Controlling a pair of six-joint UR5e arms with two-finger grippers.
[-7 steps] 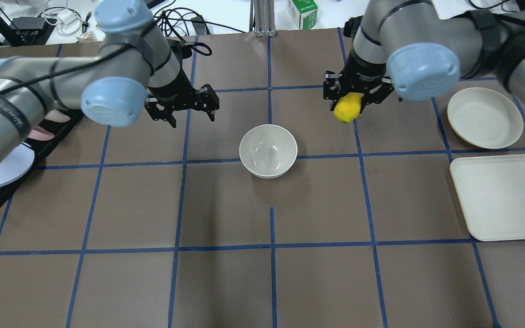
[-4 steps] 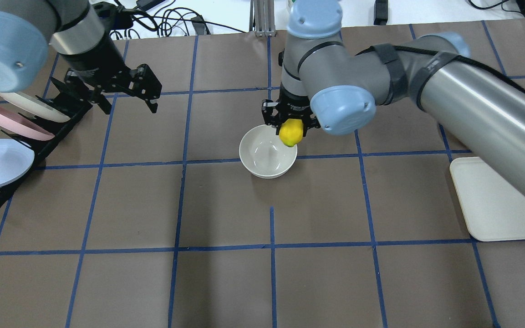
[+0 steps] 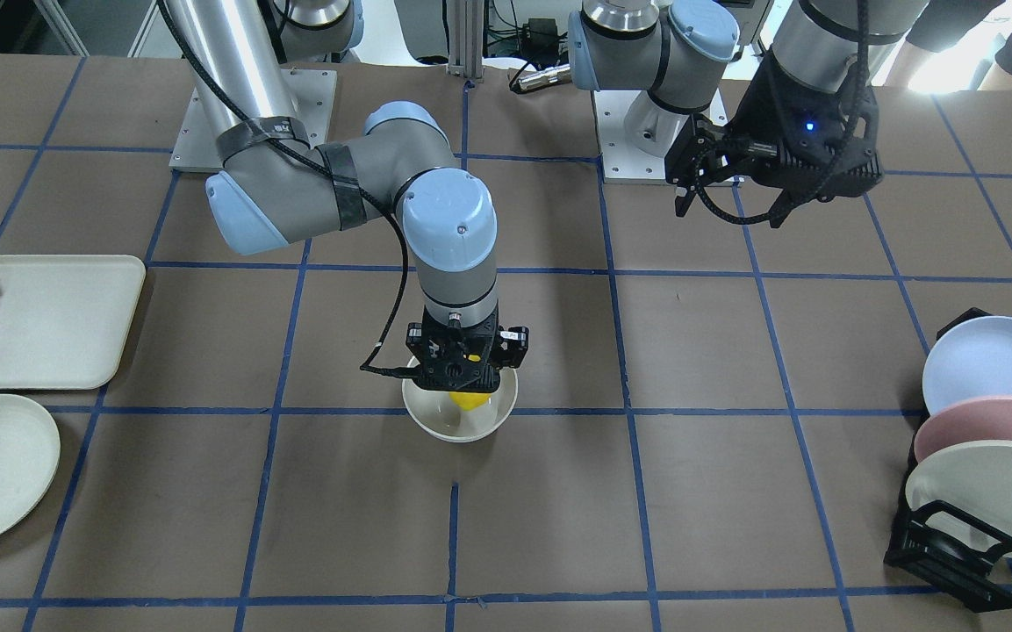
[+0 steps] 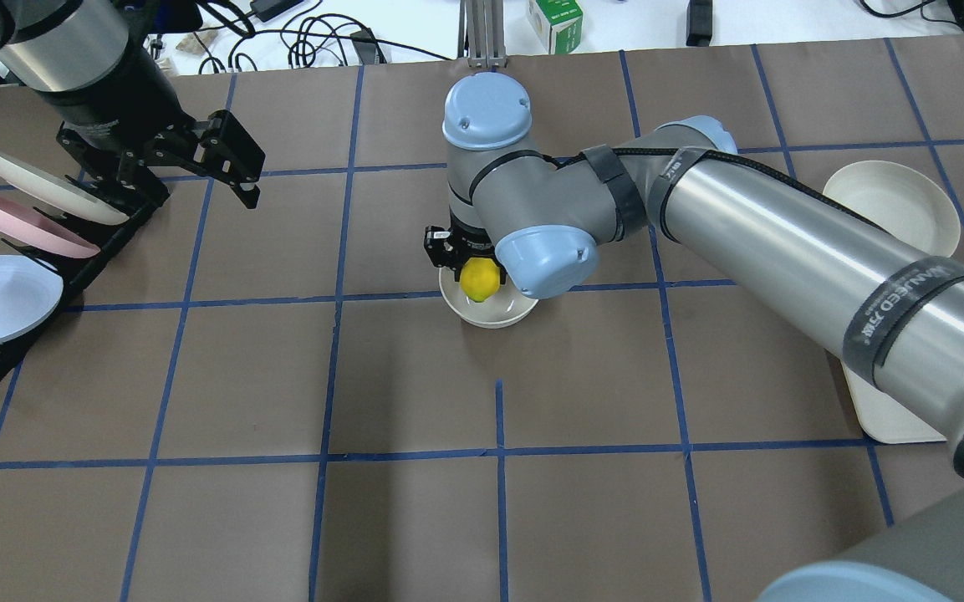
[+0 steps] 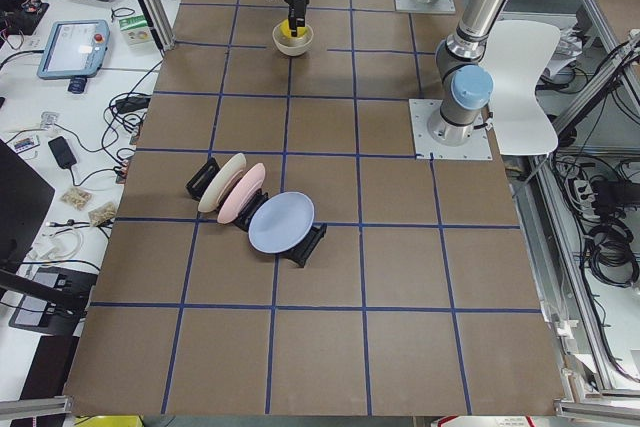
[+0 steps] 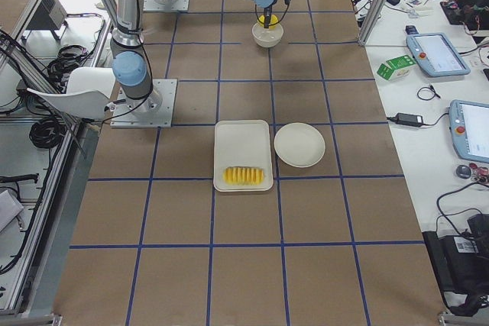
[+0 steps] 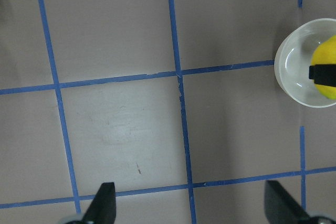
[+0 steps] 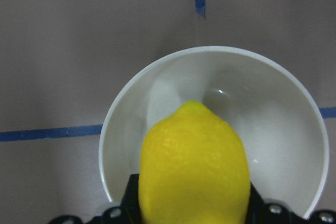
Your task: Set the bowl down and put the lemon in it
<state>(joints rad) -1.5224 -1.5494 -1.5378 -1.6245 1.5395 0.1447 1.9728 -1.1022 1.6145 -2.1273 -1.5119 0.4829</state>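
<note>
A deep glossy off-white bowl sits upright mid-frame; a small yellow oval lemon hangs tip-down over it.

White "WANLEED" lettering on the black strap around the right arm.
</note>
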